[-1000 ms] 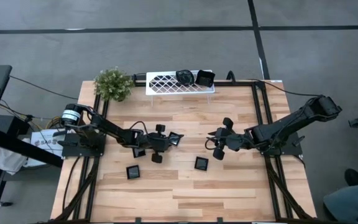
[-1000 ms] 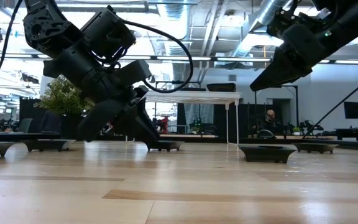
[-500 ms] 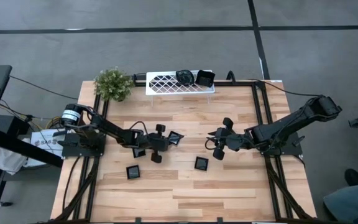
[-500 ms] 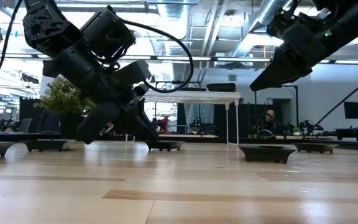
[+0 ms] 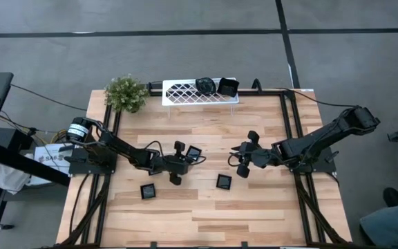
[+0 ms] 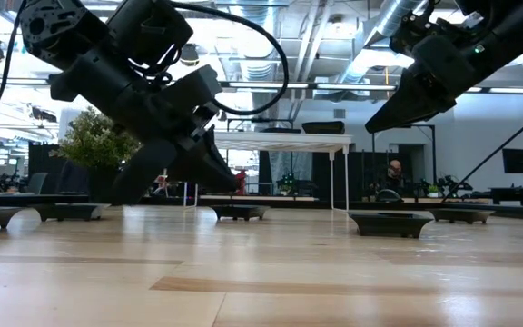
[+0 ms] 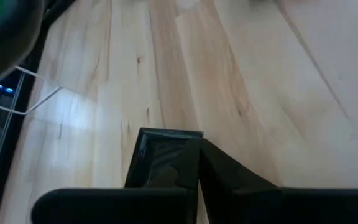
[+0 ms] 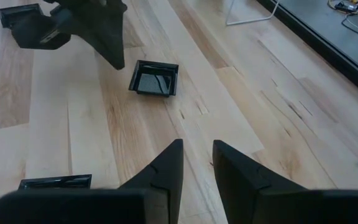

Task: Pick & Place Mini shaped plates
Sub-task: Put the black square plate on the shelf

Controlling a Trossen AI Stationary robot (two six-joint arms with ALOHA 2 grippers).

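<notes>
Left hand (image 7: 199,180), clamped on glossy square plate (image 7: 160,158)

Robotics lab or open industrial workspace. Wood-plank table (image 5: 254,214) on a black frame sits on grey floor with taped lines (image 5: 287,41). Low view: exposed ceiling ducts (image 6: 398,14), strip lights, far desks with monitors (image 6: 517,160), a seated person (image 6: 394,173). Cables (image 5: 40,97) trail left.

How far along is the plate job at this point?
Done: two mini plates sit on the white rack. In hand: the left gripper looks shut on a square plate by its rim, low over the table. Left: at least two loose plates lie there; the right gripper waits open above it.
</notes>
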